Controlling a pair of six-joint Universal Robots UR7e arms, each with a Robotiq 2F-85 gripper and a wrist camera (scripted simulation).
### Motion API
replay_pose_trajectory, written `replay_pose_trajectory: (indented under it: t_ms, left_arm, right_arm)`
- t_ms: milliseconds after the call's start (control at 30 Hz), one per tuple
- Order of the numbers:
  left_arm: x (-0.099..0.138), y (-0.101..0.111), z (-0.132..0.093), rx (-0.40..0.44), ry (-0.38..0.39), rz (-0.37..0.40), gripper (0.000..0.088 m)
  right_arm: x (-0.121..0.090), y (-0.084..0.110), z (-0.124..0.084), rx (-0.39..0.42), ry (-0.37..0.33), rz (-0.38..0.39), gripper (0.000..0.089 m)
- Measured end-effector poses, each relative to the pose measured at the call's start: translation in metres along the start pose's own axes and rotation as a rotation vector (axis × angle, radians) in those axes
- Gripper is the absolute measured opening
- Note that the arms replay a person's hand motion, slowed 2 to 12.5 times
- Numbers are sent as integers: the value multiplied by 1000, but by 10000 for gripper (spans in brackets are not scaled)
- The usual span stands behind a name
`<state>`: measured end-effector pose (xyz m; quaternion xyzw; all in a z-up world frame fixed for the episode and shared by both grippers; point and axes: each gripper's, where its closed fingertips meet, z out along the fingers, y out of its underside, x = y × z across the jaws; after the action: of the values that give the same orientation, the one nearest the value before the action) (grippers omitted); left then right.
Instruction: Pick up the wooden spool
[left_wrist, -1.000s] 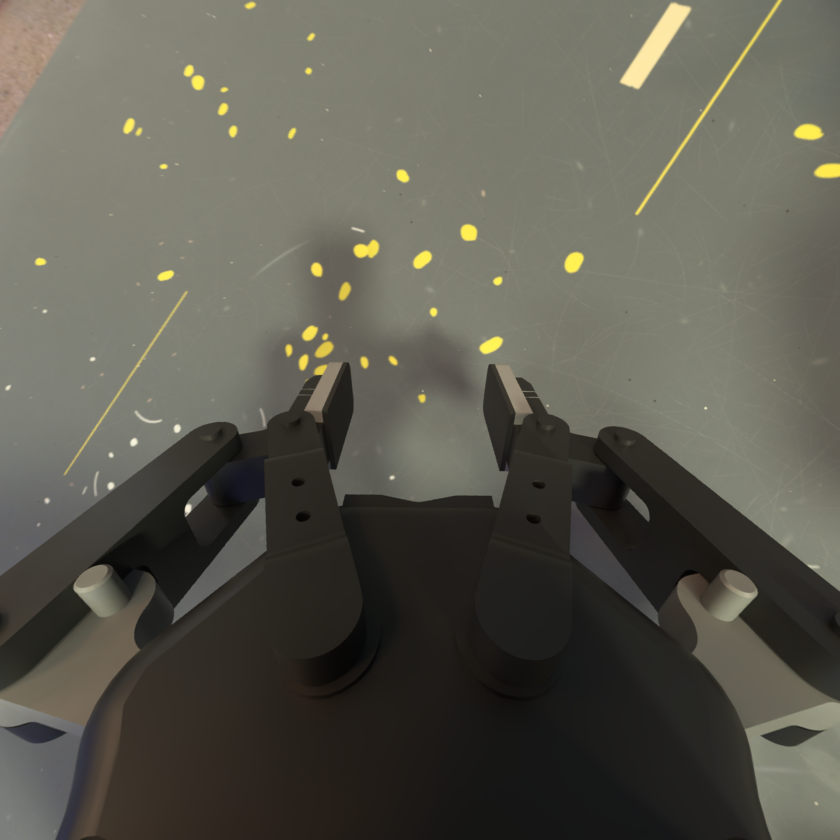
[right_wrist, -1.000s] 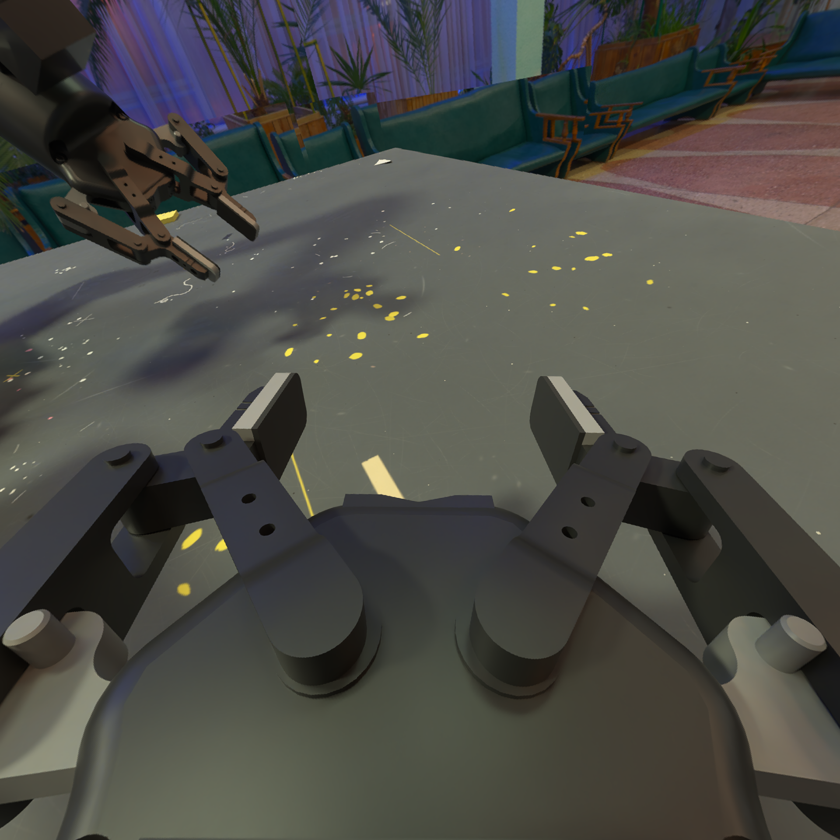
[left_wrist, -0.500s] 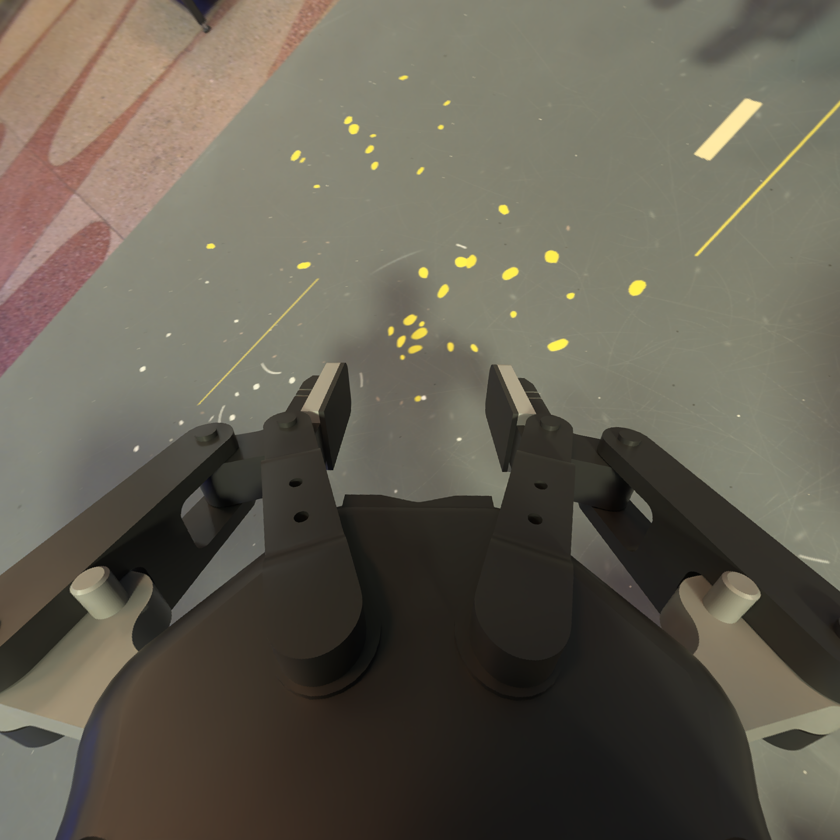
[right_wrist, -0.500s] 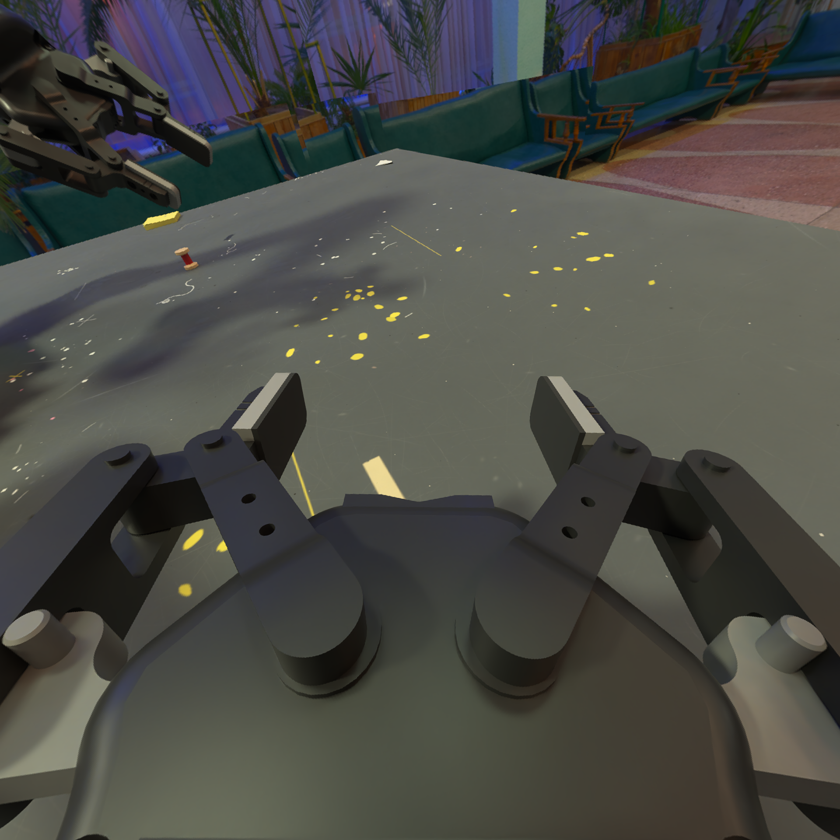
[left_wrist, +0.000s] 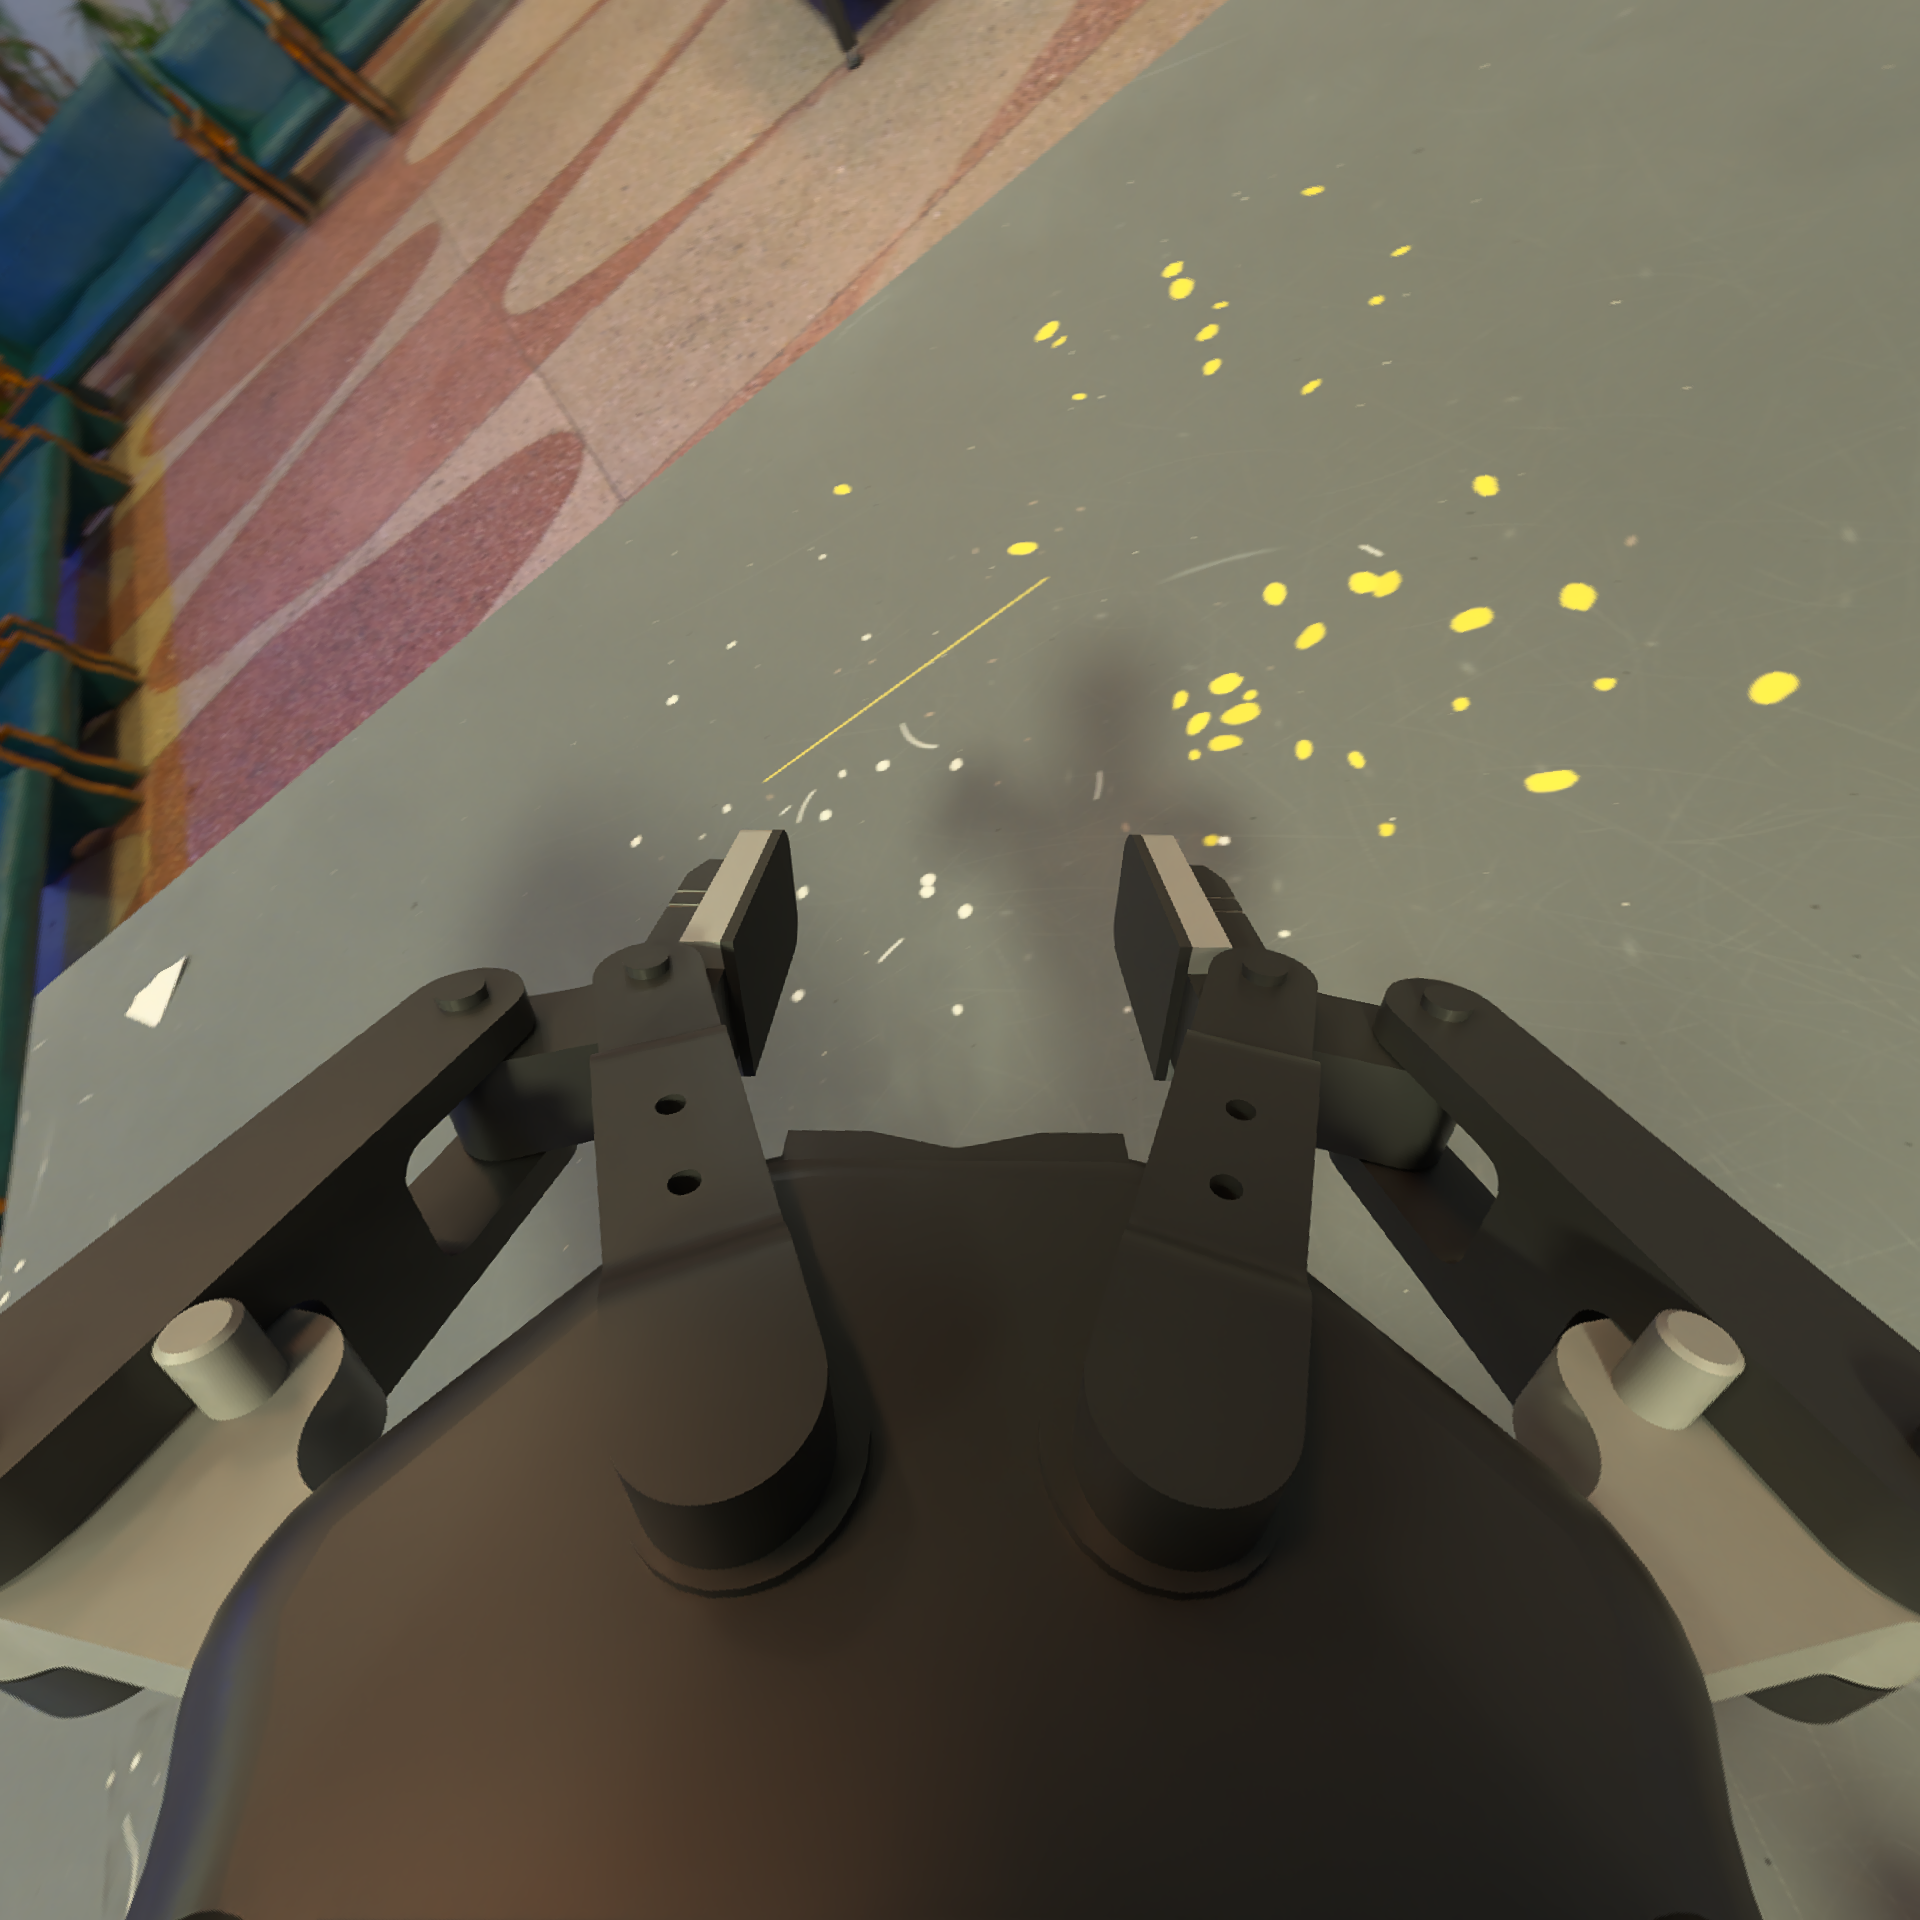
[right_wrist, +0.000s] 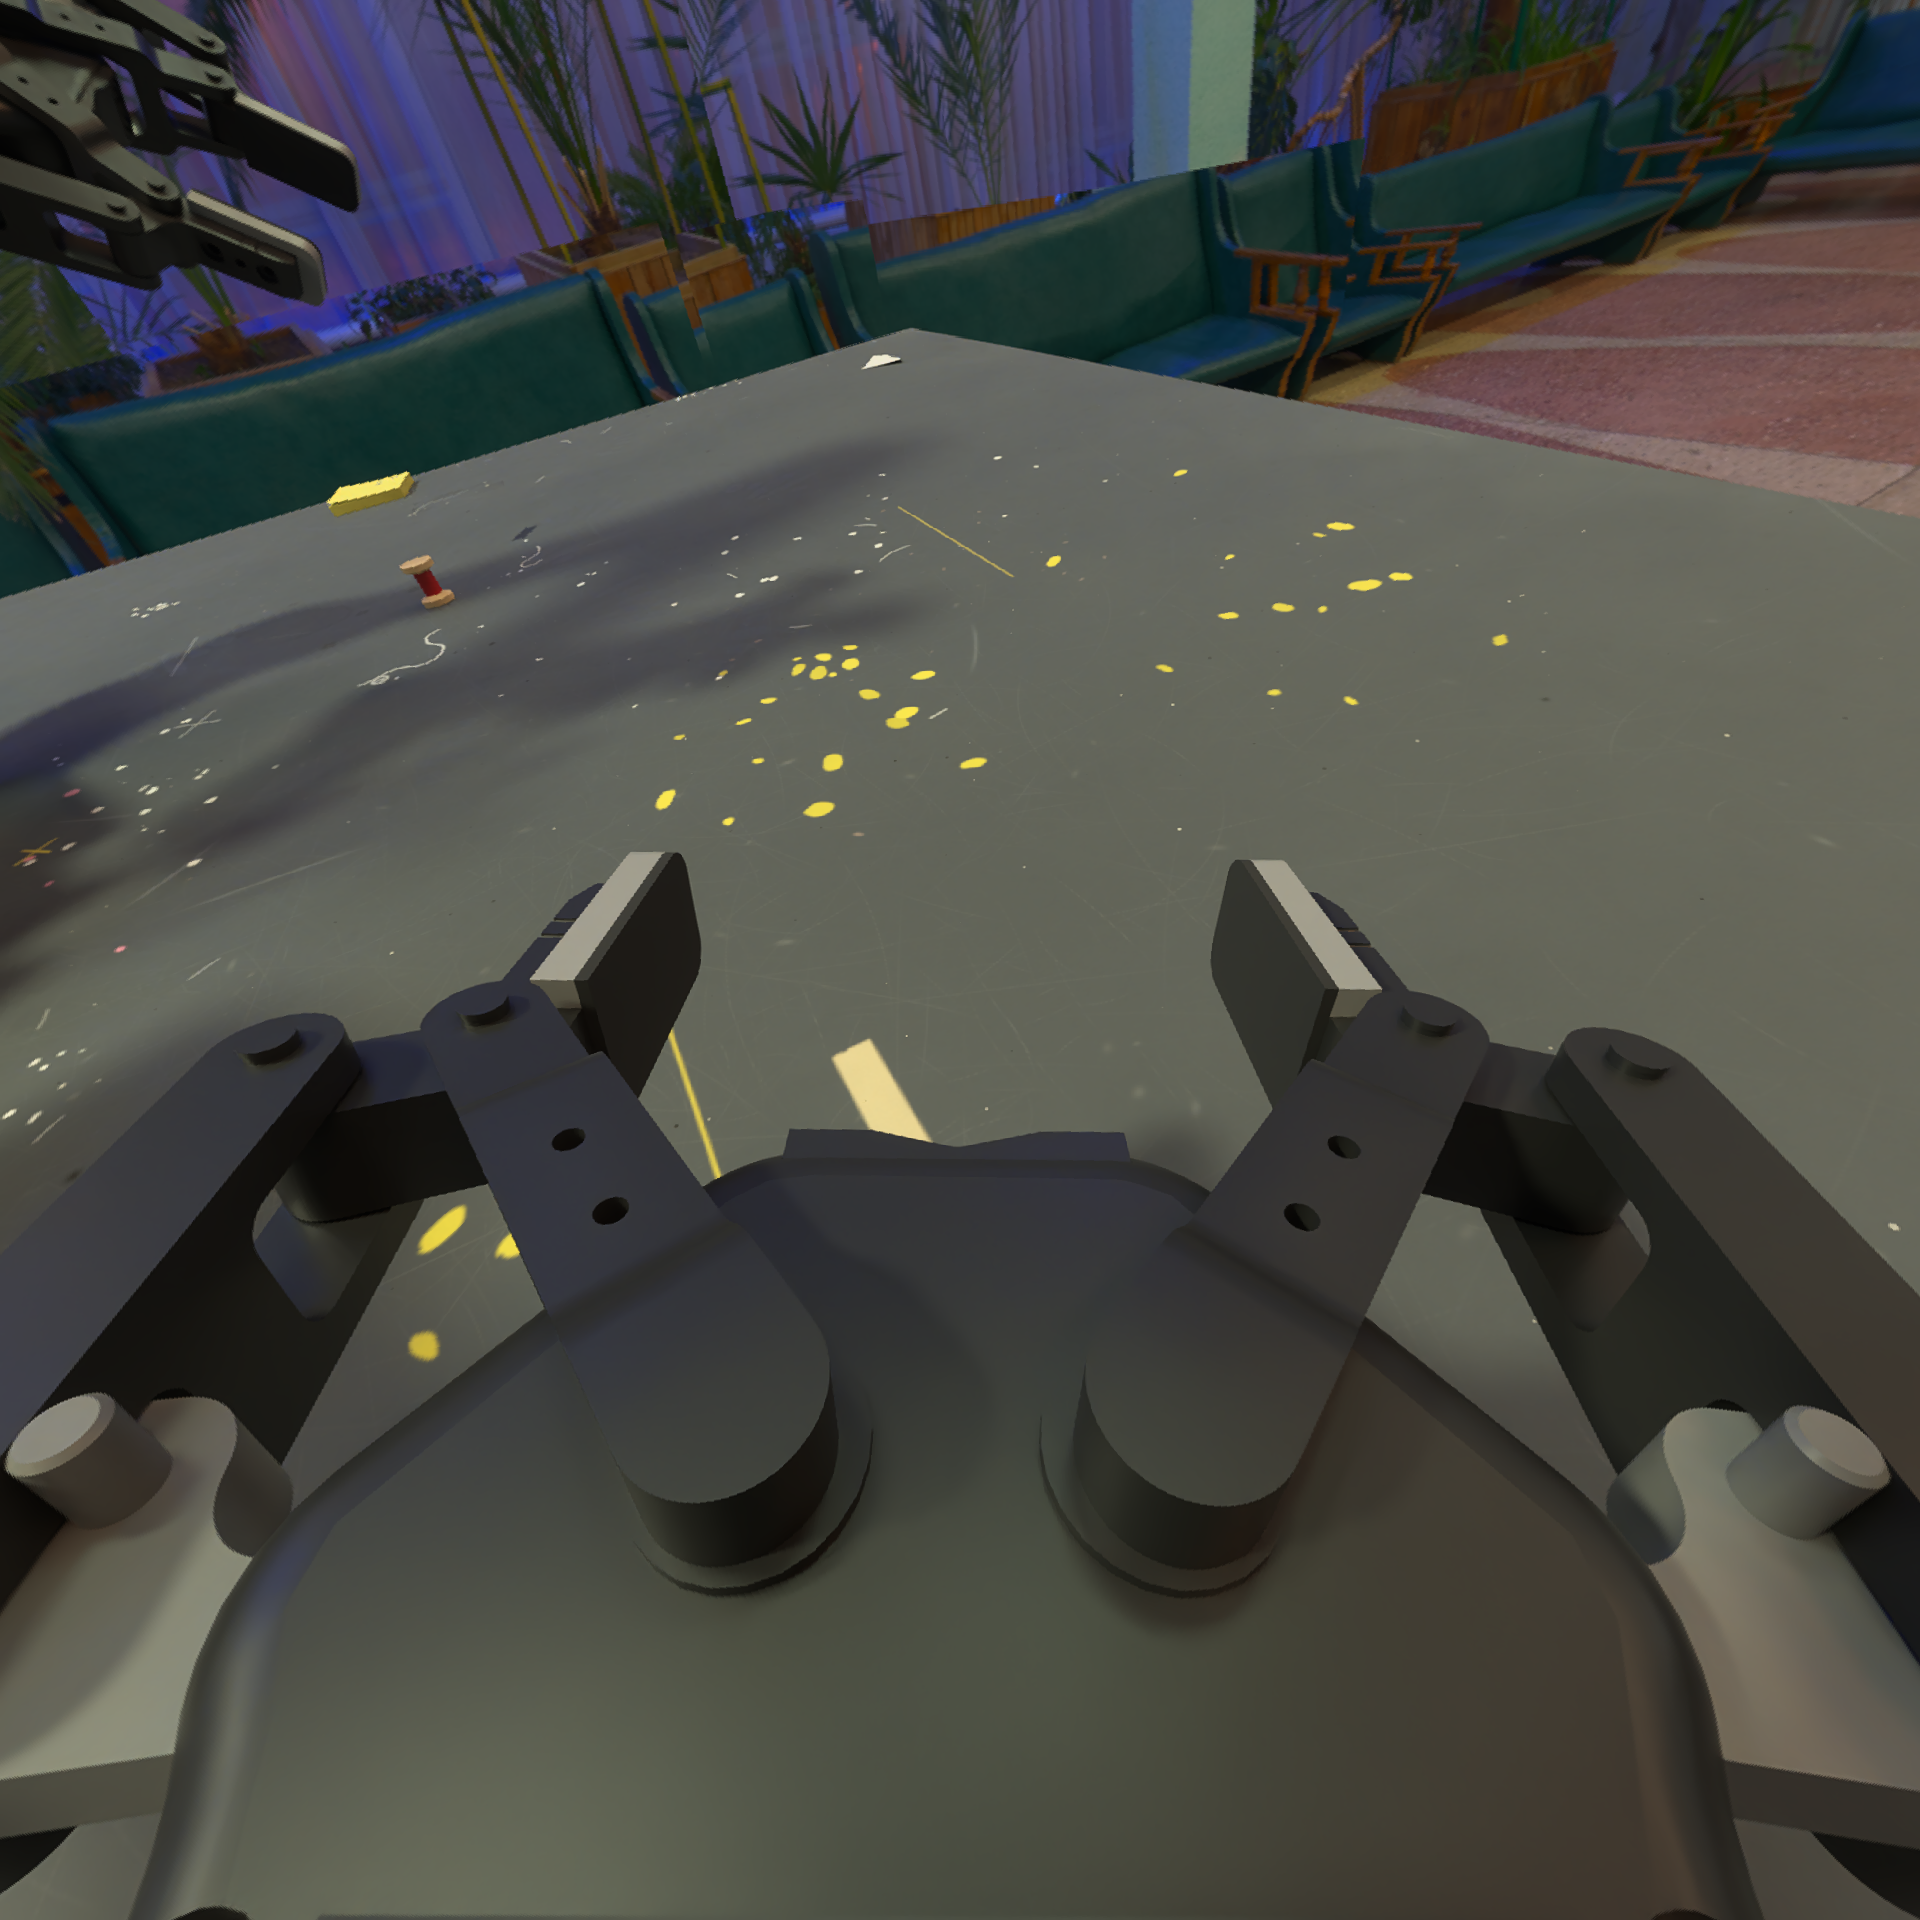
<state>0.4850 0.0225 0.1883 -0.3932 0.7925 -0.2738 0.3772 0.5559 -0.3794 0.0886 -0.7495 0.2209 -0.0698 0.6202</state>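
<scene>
The wooden spool (right_wrist: 427, 581), wound with red thread, stands upright on the grey table (right_wrist: 1351, 831) at the far left of the right wrist view. My right gripper (right_wrist: 954, 914) is open and empty, low over the table, far from the spool. My left gripper (left_wrist: 956, 894) is open and empty, high above the table near its edge. It also shows in the right wrist view (right_wrist: 301, 218), raised at the top left, above and left of the spool. The spool does not show in the left wrist view.
A yellow block (right_wrist: 370, 491) lies near the table's far edge behind the spool. The table edge (left_wrist: 582, 582) runs diagonally in the left wrist view, with patterned floor (left_wrist: 416, 364) beyond. Green benches (right_wrist: 1039, 270) and plants stand behind the table.
My left gripper has risen and swung up and left, uncovering the spool and yellow block in the right wrist view; its own view now takes in the table edge and floor. The right gripper has not moved.
</scene>
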Motion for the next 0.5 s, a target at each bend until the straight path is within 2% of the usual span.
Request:
replay_pose_trajectory:
  t_ms: [300,500]
  left_arm:
    - [-42,18,-28,-35,-133,-71,565]
    - [-62,34,-43,-59,-173,-124,572]
  right_arm:
    - [-1,1,1,-3,-2,-1,848]
    - [-1,1,1,-4,-3,-1,848]
